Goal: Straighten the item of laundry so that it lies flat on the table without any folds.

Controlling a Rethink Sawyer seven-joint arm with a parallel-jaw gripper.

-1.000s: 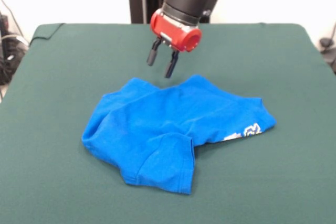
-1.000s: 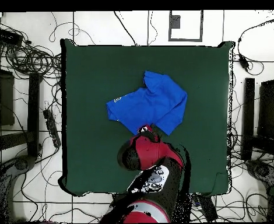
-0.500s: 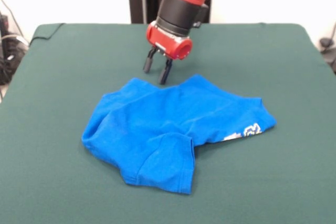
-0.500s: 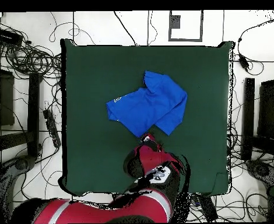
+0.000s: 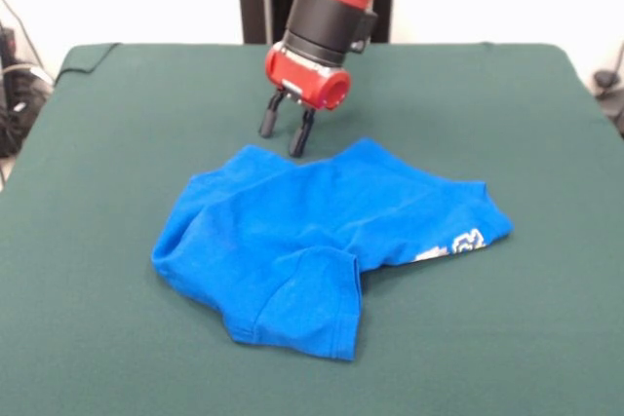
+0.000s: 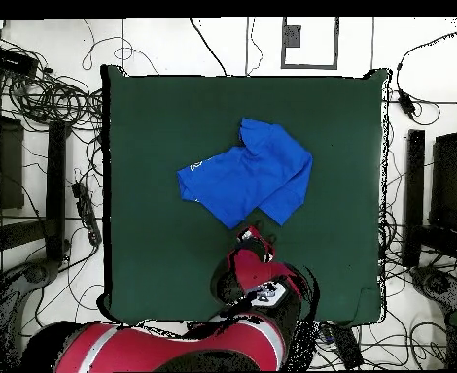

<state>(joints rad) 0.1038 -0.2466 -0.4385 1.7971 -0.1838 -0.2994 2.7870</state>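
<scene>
Crumpled bright blue T-shirt [image 5: 322,241] is spread on dark green felt table [image 5: 127,124]; red-black gripper [image 5: 282,133] is held open, empty, beside it.

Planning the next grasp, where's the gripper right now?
Front view: the gripper hangs open, apart from the blue T-shirt, above bare green table just beyond its far edge, left of centre.

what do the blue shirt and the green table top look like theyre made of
The blue shirt looks like soft knit fabric, probably cotton jersey: matte, limp, folded over itself with stitched hems showing. The table seems covered in dark green felt-like cloth: flat, no shine, edges draping slightly at the corners. Neither can be confirmed by look alone.
</scene>
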